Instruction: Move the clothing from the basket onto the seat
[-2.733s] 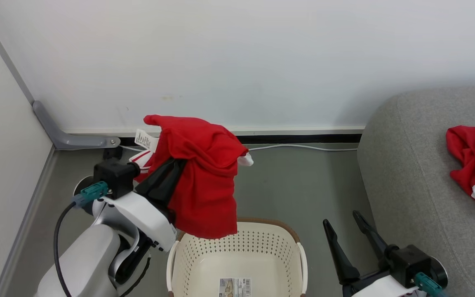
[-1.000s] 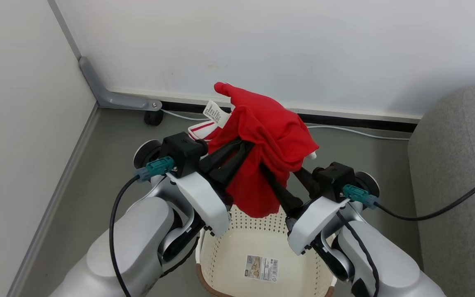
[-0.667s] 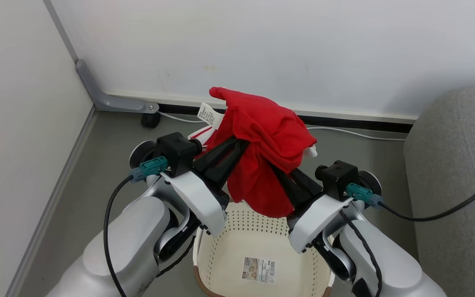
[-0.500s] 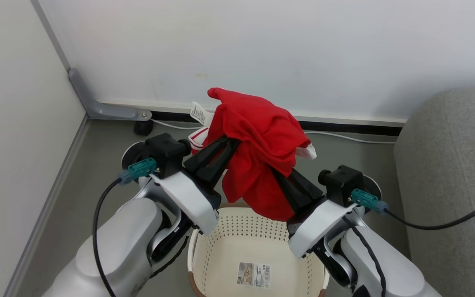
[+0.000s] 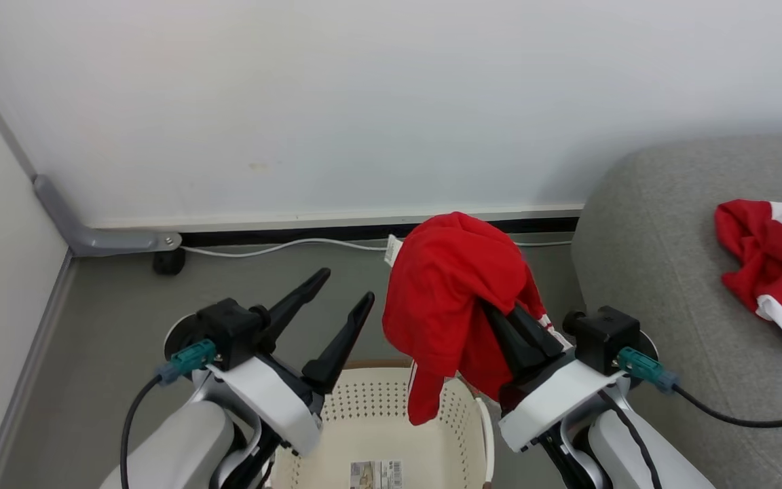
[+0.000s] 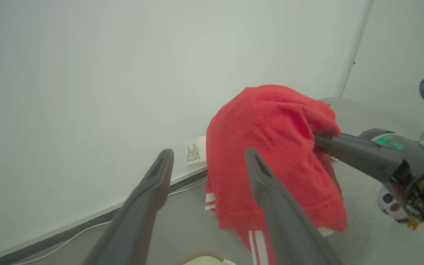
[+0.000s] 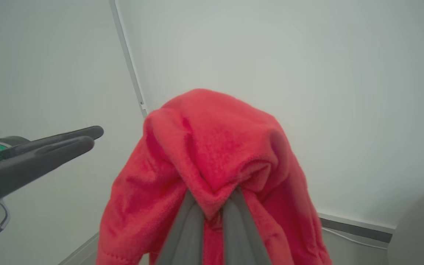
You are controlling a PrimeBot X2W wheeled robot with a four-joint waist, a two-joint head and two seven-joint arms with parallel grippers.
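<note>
Head view is showing left claw (image 5: 345, 286) gaping empty, right claw (image 5: 499, 322) clamping a soft red garment (image 5: 449, 292) above the cream perforated basket (image 5: 364, 411), a second garment (image 5: 771, 251) lying on the grey fabric couch (image 5: 662, 272); white tag's (image 5: 392, 250) print unreadable.

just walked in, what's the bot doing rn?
The right gripper is shut on a red garment, holding it up above the basket. The left gripper stands open and empty beside it. A second red-and-white garment lies on the grey couch to the robot's right, so this one probably goes there next.
</note>
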